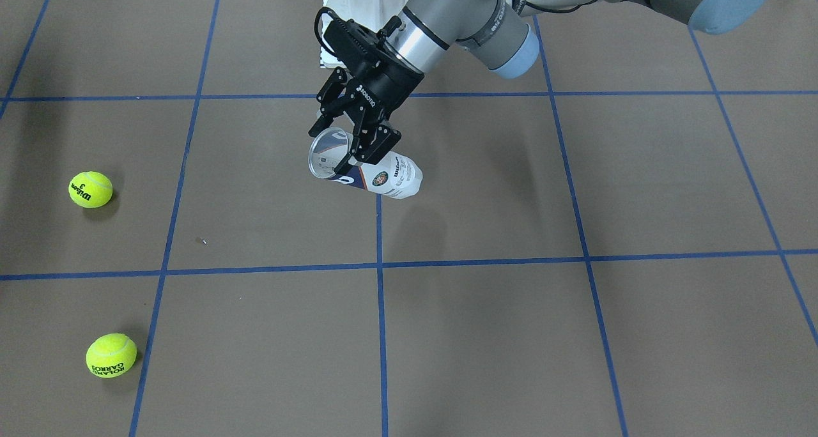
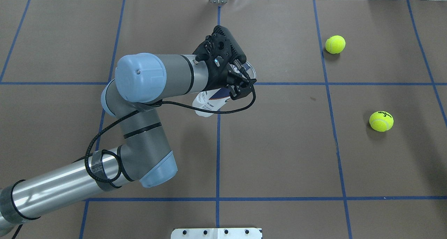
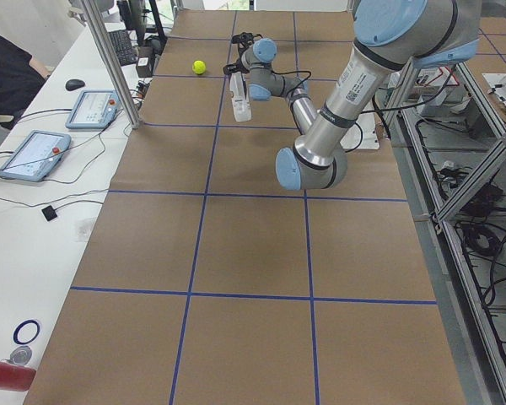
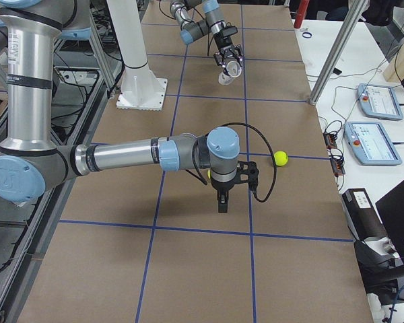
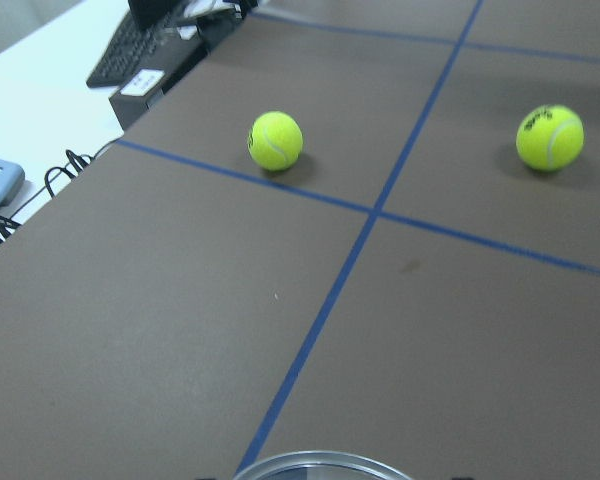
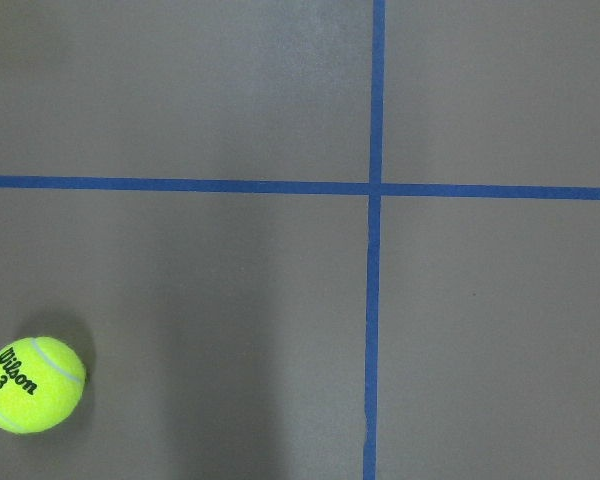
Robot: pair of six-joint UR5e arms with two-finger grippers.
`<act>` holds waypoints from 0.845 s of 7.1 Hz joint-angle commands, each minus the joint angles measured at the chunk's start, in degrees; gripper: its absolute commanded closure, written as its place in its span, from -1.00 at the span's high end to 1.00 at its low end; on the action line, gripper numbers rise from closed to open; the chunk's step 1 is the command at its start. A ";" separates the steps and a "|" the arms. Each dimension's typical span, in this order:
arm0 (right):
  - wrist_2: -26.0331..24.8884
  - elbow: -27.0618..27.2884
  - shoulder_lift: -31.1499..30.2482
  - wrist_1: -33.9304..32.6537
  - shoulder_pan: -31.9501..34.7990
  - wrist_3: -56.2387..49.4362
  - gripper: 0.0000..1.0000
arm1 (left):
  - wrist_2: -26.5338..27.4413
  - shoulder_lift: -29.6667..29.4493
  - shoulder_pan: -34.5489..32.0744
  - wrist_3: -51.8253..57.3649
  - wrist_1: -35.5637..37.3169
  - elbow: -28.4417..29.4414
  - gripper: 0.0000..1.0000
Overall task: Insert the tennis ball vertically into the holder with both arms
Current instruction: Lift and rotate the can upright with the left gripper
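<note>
My left gripper (image 1: 346, 141) is shut on the holder (image 1: 378, 176), a clear Wilson ball can with a navy-and-white label. It grips the can at its metal rim and holds it tilted above the table's middle. The can also shows under the wrist in the overhead view (image 2: 209, 104), and its rim shows at the bottom edge of the left wrist view (image 5: 325, 463). Two yellow tennis balls lie on the brown table, a Wilson one (image 1: 90, 189) (image 2: 381, 121) (image 6: 32, 385) and a Roland Garros one (image 1: 111, 355) (image 2: 335, 44). My right gripper (image 4: 222, 199) shows only in the exterior right view, pointing down near the balls; it is open.
The white pedestal base (image 2: 216, 233) stands at the robot's edge of the table. Blue tape lines cross the brown surface. A white side bench (image 3: 42, 160) with tablets, cables and a metal post (image 4: 333, 57) runs along the far side.
</note>
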 commanded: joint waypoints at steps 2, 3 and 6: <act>0.08 0.71 0.08 0.00 0.00 0.21 1.00 | 6.91 5.67 0.11 -3.29 -19.34 1.41 -0.57; 0.08 0.80 0.16 0.00 0.00 0.21 1.00 | 9.37 6.48 0.20 -3.48 -29.25 5.51 -0.57; 0.00 0.80 0.69 0.00 0.00 0.21 1.00 | 15.46 6.58 0.55 -6.64 -43.92 13.70 -0.57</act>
